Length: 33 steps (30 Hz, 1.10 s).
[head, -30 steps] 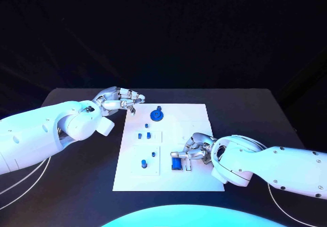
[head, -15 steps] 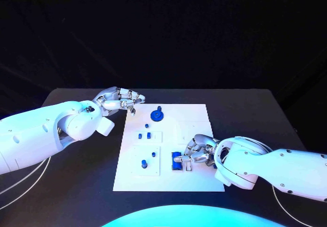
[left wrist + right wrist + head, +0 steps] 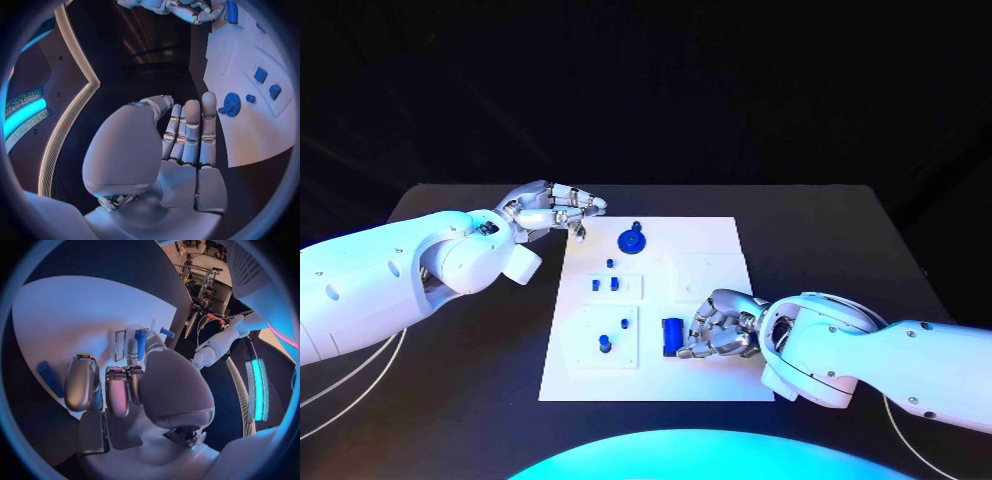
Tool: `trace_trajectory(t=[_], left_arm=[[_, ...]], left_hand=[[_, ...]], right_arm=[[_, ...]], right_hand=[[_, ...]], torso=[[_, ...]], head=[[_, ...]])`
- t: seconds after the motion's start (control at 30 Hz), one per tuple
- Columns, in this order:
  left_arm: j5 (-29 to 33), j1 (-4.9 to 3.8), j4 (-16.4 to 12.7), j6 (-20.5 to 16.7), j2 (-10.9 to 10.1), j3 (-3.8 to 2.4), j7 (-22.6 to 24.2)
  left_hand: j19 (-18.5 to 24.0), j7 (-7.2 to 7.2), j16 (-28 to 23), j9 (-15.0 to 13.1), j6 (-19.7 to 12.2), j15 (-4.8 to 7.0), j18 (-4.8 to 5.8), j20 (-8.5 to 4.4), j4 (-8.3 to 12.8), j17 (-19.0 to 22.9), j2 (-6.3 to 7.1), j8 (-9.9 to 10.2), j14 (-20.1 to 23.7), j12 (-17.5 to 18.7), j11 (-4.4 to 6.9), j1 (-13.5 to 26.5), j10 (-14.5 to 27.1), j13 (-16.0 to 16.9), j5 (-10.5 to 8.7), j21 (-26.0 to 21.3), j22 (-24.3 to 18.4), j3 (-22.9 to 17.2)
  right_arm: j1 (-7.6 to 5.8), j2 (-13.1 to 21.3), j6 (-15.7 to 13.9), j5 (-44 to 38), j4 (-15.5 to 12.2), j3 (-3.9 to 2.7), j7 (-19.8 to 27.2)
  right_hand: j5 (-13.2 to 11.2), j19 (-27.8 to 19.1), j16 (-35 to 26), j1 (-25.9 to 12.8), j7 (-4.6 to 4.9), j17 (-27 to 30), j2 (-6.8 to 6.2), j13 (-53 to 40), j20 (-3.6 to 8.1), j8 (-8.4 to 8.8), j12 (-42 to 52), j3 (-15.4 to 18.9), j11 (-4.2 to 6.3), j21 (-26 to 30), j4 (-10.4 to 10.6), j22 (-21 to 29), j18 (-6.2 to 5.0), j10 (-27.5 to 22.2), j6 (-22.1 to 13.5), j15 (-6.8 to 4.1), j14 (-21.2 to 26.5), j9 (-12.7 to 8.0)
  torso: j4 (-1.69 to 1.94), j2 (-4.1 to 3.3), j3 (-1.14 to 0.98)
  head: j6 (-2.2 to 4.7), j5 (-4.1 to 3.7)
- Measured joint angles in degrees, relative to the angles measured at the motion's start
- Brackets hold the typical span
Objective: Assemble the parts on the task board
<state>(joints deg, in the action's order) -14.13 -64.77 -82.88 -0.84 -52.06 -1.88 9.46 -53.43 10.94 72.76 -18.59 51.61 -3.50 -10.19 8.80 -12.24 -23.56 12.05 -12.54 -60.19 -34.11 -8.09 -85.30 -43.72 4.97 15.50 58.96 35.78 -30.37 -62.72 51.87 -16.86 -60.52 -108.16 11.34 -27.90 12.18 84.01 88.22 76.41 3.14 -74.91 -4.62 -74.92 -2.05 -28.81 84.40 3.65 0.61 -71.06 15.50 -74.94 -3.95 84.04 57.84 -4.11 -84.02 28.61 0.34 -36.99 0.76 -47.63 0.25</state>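
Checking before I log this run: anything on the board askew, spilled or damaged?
Nothing stands out. The board lies flat and square on the table, and the blue parts sit on it, including the gear. The right hand hovers at the cylinder; the left hand hovers off the far corner.

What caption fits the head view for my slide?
Right hand hovers near a blue block part on the white task board; left hand hovers beside it.
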Motion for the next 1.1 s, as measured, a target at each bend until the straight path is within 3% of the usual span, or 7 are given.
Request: trace_trajectory(t=[0.43,0.7,1.1], left_arm=[[-0.01,0.0,-0.01,0.03,-0.06,0.02,-0.01],[-0.02,0.0,-0.01,0.05,-0.16,0.02,-0.02],[-0.03,-0.01,0.03,0.09,-0.24,0.02,-0.06]], left_hand=[[0.0,0.0,0.0,0.01,0.0,0.0,0.0,0.0,0.0,0.0,0.0,0.0,0.0,0.0,0.0,0.0,0.0,0.0,0.0,0.0,0.0,0.0],[0.0,0.0,0.0,0.01,0.0,0.0,0.0,0.0,0.0,0.0,0.0,0.0,0.0,0.0,0.0,0.0,0.0,0.0,0.0,0.0,0.01,0.0],[0.0,0.0,0.0,0.01,0.0,0.0,0.0,0.0,0.0,-0.01,0.0,0.0,0.0,0.0,0.0,0.0,0.0,0.0,0.0,0.0,0.01,0.0]], right_arm=[[0.49,-1.33,0.26,-1.11,1.43,0.0,0.27],[0.57,-1.93,0.16,-1.41,2.31,0.0,-0.09],[0.62,-1.35,0.18,-1.5,1.53,0.0,-0.25]], right_hand=[[0.31,0.0,0.0,0.33,-0.21,0.01,0.42,-0.01,0.0,0.0,0.25,-1.09,0.21,-0.48,1.09,0.0,0.0,-0.21,0.22,0.0,0.0,-0.16],[1.12,0.0,0.0,0.01,-0.47,-0.04,1.83,0.01,0.0,0.34,0.58,-1.94,0.43,-0.48,1.16,0.0,0.0,0.0,0.48,-0.42,-0.01,-0.38],[1.1,0.0,0.0,0.27,-0.47,-0.03,2.93,0.0,0.0,0.34,0.59,-1.95,0.42,-0.48,1.18,0.01,0.0,0.0,0.48,-0.42,0.0,-0.36]], torso=[[0.15,-0.02,0.07],[0.16,0.01,0.08],[0.09,-0.01,0.01]], head=[[-0.24,-0.07],[-0.24,0.05],[-0.23,0.09]])
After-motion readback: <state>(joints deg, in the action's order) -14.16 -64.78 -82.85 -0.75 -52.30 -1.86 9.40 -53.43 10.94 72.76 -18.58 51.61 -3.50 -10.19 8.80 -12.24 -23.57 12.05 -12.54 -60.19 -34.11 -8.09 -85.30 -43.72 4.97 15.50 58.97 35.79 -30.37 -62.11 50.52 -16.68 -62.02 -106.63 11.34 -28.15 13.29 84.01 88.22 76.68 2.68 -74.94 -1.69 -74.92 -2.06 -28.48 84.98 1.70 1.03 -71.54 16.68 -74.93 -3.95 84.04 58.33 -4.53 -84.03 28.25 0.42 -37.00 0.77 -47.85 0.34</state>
